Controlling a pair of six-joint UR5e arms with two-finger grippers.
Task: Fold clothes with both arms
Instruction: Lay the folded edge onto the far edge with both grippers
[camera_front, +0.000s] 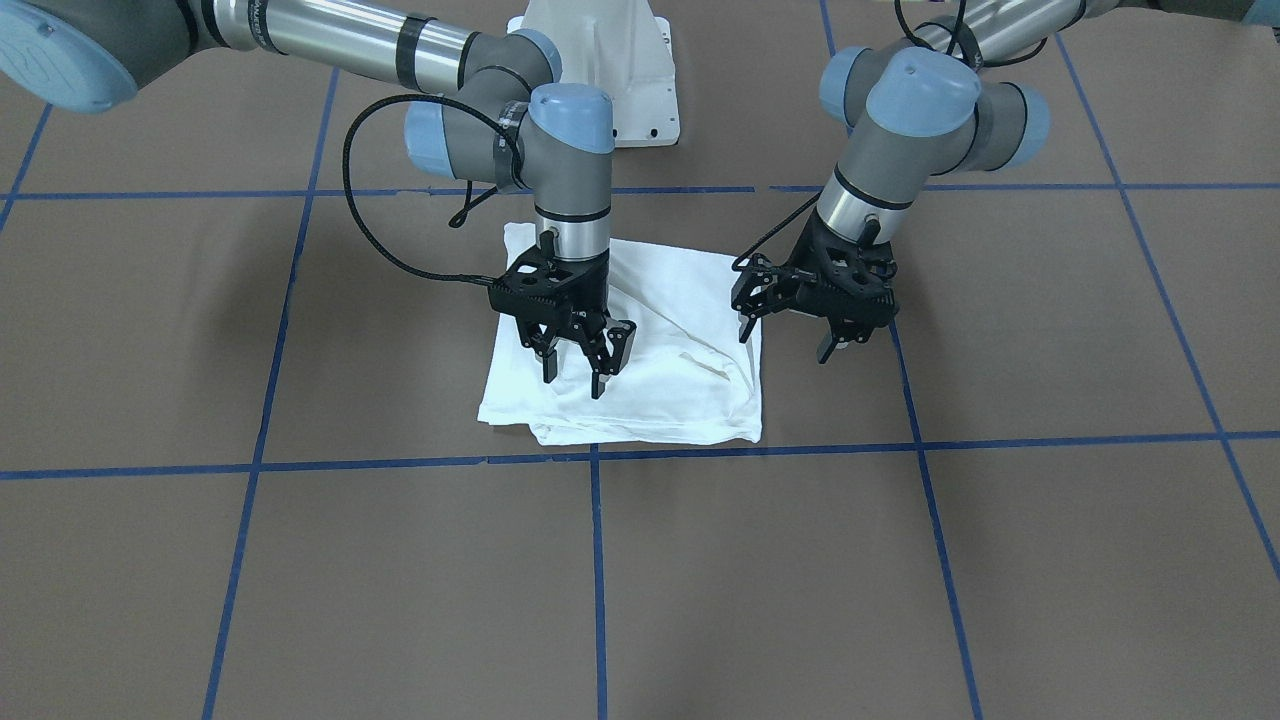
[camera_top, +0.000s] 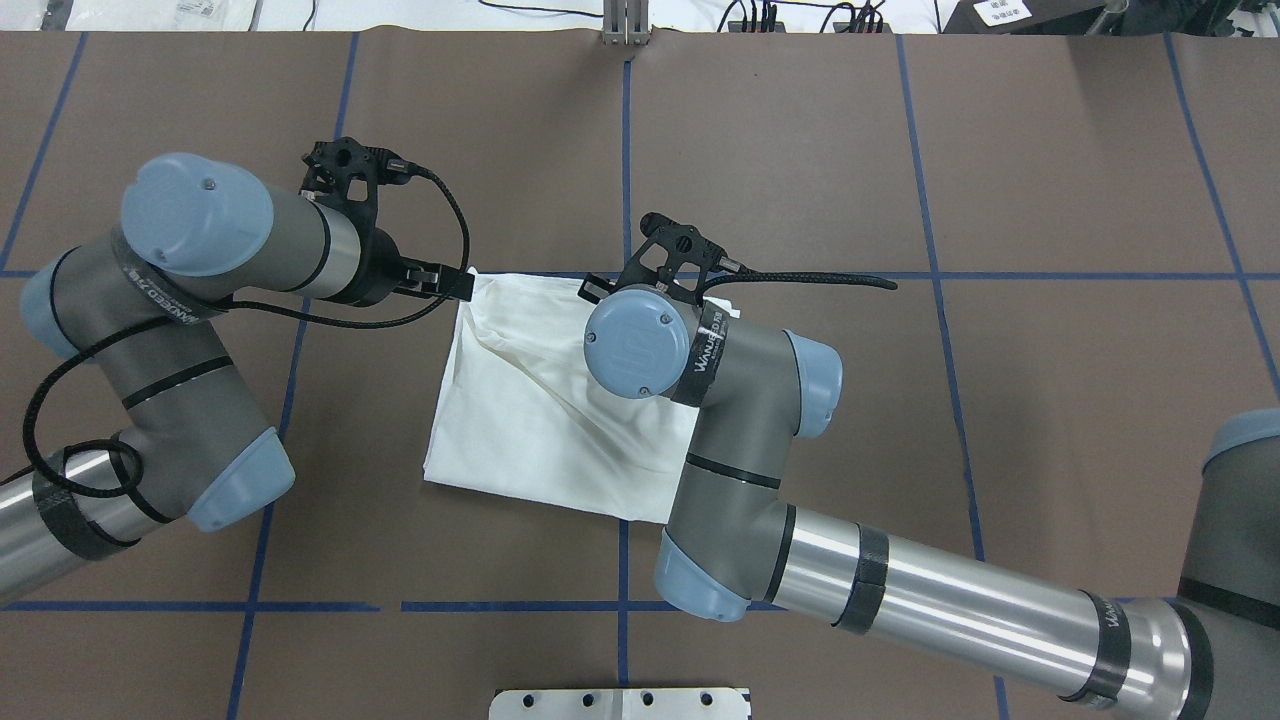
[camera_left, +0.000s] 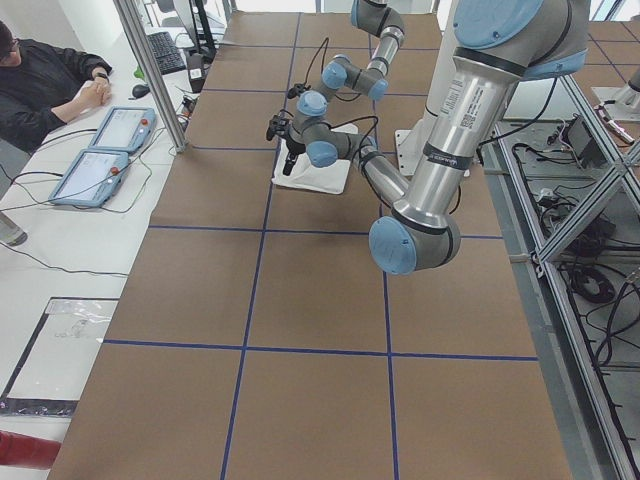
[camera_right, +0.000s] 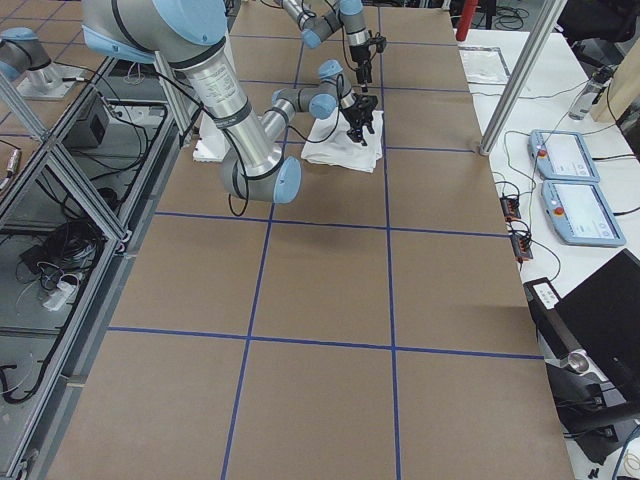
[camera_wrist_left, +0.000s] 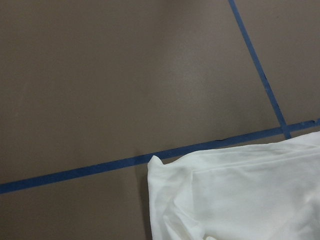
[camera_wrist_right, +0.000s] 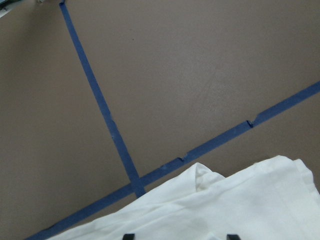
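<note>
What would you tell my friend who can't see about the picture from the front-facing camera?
A folded white shirt lies on a brown table marked with blue tape lines. The robot's right tool is open over the shirt on the picture's left, and its left tool is open at the shirt's edge on the picture's right.

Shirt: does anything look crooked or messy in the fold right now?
Yes, mildly. The shirt is a rough square, but it sits skewed against the blue tape grid, a diagonal crease ridges its top layer, and an under-layer pokes out along the operators'-side edge. No tears or stains show.
</note>
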